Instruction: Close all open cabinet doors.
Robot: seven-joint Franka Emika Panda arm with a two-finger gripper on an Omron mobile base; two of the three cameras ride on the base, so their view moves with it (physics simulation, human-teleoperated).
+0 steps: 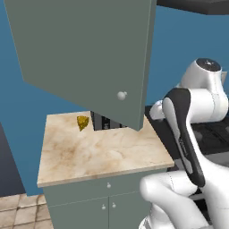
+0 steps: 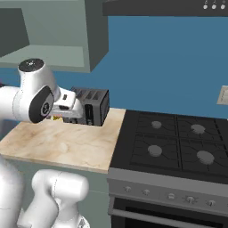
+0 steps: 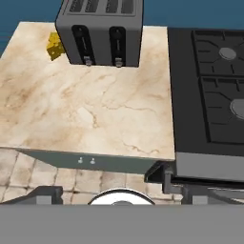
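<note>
So the cabinet door is swung wide open, hanging out over the marble tabletop. A black toaster sits at the back beside a yellow cheese wedge. Can't tell the gripper state.

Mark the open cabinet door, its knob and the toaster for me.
cabinet door (image 1: 85,49), left base view, middle of its flat face.
knob (image 1: 121,95), left base view, its round head.
toaster (image 3: 102,33), hand view, front face between the levers.
</note>
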